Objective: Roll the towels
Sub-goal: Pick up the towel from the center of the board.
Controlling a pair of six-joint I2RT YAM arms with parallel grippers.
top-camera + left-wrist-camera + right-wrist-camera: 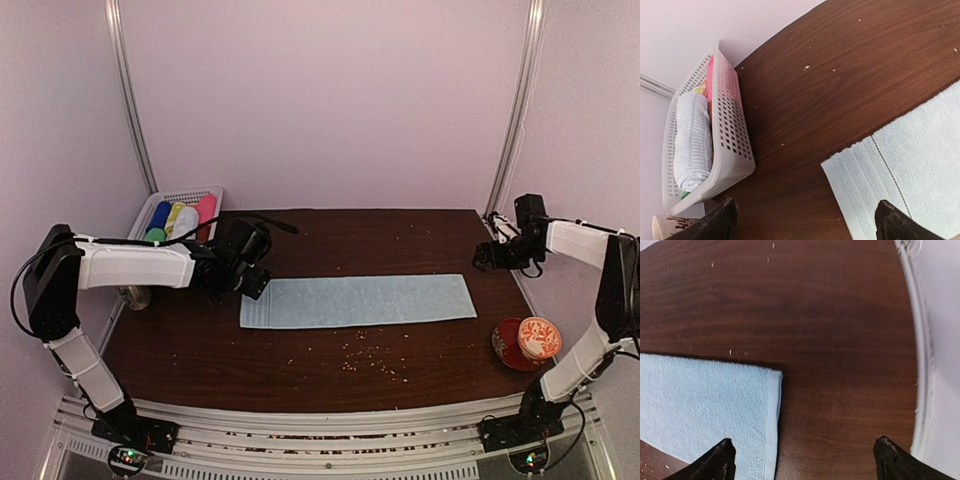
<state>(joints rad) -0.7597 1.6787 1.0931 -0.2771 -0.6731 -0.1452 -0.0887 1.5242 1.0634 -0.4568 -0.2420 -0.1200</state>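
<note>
The left pincer (805, 222) is released, its jaws spread wide and holding nothing. It hangs over the far left corner of the towel (360, 300), and only that corner lies between the fingers. The right pincer (805, 460) is also spread and empty. It sits over the towel's right end, one finger above cloth and the other above bare worktop (350, 235).

The towel lies flat and unrolled along the middle of the worktop, with its long side running left to right. A pale roll (690, 145) already rests in the white basket (732, 145) at the far left, among coloured rolls. It is probably the other towel, finished.

The main risk is a skewed start. If the left pincer catches only the corner, the roll is likely to wind into a cone. The cloth looks thin and the wood slick, so with the right end not held down, the whole towel may slide instead of curling. Crumbs (365, 352) near the front edge could also get wound in.
</note>
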